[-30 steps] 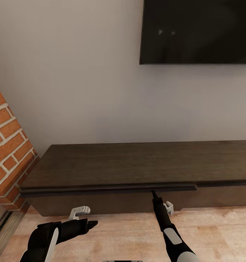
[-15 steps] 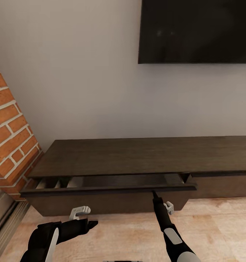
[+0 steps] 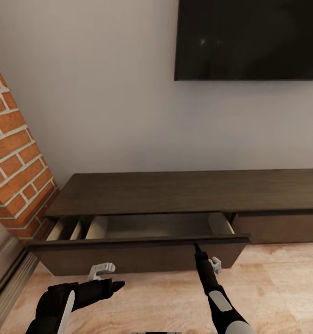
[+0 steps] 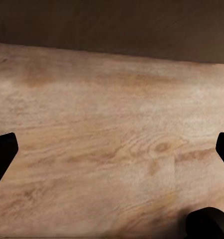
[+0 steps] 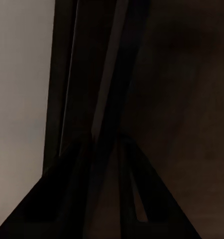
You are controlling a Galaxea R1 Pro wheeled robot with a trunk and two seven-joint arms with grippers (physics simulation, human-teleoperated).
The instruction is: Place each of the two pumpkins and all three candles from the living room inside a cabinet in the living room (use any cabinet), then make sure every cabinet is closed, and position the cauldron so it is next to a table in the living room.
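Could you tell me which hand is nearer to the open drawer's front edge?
Right. The right hand is on the drawer front's top edge; the left hand hangs lower, over the floor, clear of it.

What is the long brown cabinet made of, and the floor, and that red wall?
The cabinet looks like dark brown wood with a matte finish; faint grain streaks run along its top. The floor looks like pale wooden boards, with knots and wavy grain in the left wrist view. The red wall looks like brick, with light mortar lines. It is a simulator render, so these are only looks.

Wood-plank floor [image 3: 277, 287] (pale, grained) carries long dark cabinet [image 3: 184, 192] against wall; cabinet top bare.
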